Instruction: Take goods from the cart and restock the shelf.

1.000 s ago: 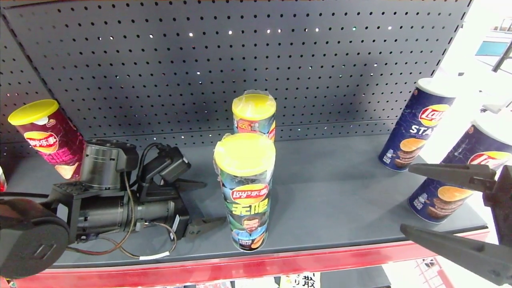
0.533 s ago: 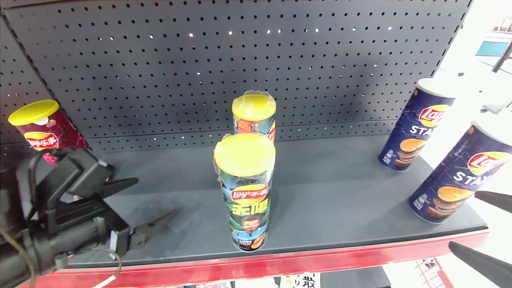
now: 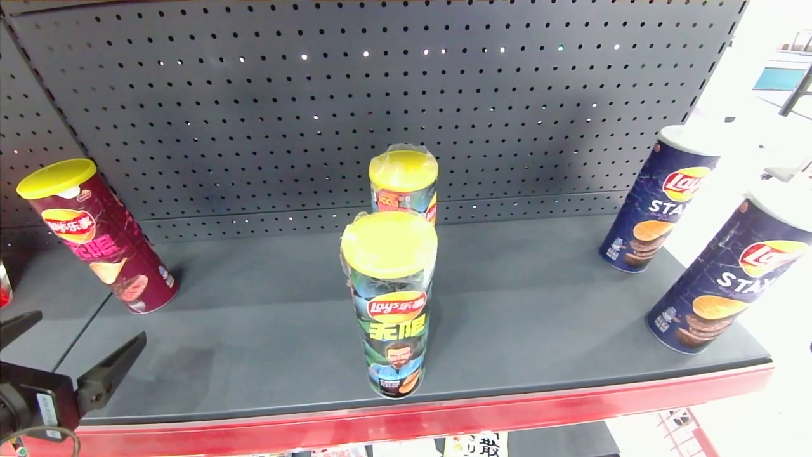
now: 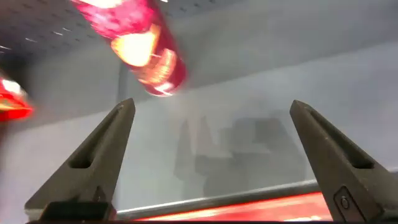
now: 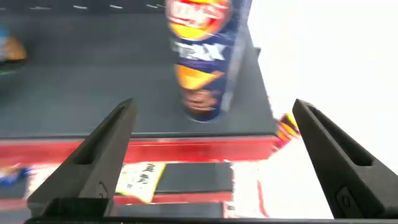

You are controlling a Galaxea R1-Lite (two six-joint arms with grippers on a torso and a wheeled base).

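Observation:
On the grey shelf (image 3: 539, 304) a green-and-blue can with a yellow lid (image 3: 390, 304) stands upright near the front, and a like can (image 3: 404, 181) stands behind it. A maroon can (image 3: 95, 235) (image 4: 140, 43) stands at the left. Two blue cans (image 3: 660, 200) (image 3: 729, 273) stand at the right. My left gripper (image 3: 79, 336) (image 4: 212, 104) hangs open and empty at the shelf's front left corner, apart from the maroon can. My right gripper (image 5: 214, 104) is open and empty in front of the shelf, facing a blue can (image 5: 202, 56).
A dark pegboard wall (image 3: 380, 95) backs the shelf. A red front lip (image 3: 444, 412) runs along the shelf's edge. Bare shelf lies between the maroon can and the middle cans, and between those and the blue cans.
My left gripper has drawn back from beside the front can to the lower left, uncovering the maroon can. My right gripper has withdrawn out of the head view at the right.

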